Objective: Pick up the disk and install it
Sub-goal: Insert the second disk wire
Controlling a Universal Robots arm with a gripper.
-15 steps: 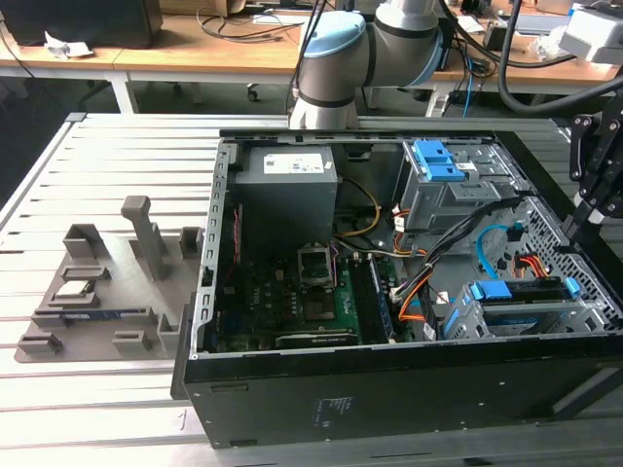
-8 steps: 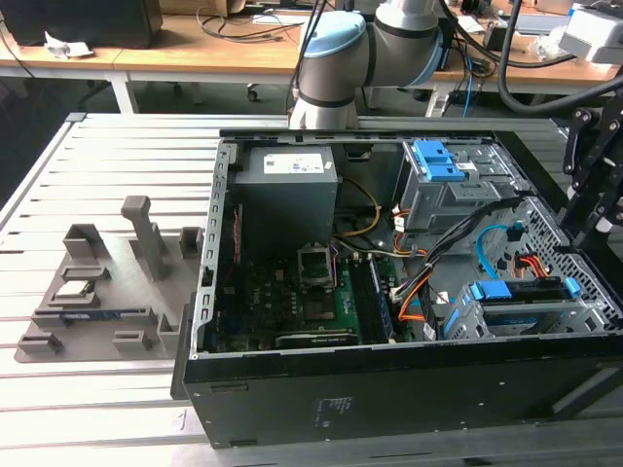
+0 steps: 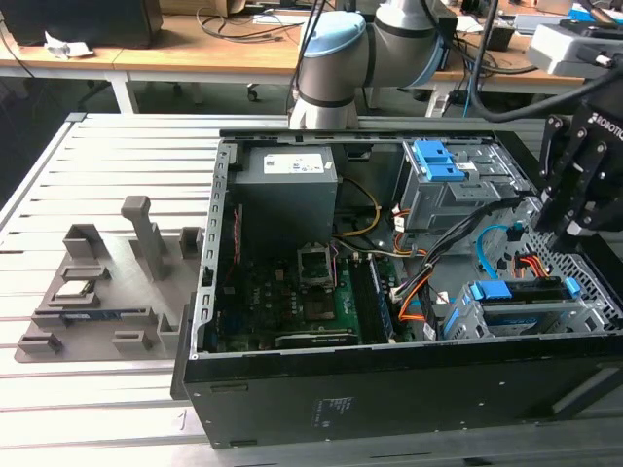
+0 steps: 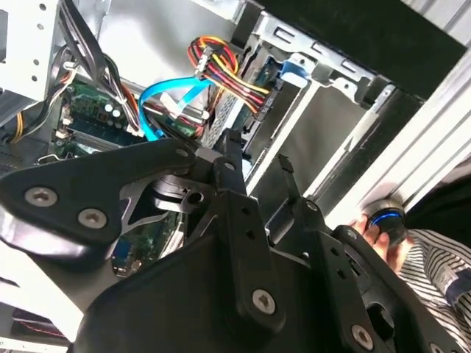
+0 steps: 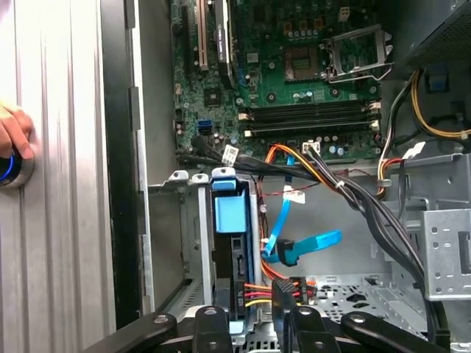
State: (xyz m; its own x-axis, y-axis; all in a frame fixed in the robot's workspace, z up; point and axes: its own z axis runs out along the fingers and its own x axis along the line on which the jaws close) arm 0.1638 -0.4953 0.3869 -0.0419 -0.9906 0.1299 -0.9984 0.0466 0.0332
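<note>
The gripper (image 3: 574, 209) hangs over the open computer case (image 3: 292, 389) near the exterior view's right edge, above the lower drive bay (image 3: 516, 311). The disk (image 3: 521, 292) appears to sit already in that bay — its blue rail (image 5: 229, 220) shows edge-on between the bay's metal walls in the first wrist view, with a red, yellow and black power lead (image 5: 257, 294) plugged in beneath it. In both wrist views the jaws stand a little apart with nothing between them. The main hazard is the loose wiring: the blue data cable (image 5: 302, 246) and the black cable bundle (image 5: 368, 209) lie just beside the bay, so a downward move could snag or pinch them. A person's hand (image 5: 11, 129) rests on a button on the desk (image 3: 97, 389) — close by the arm's working space.
</note>
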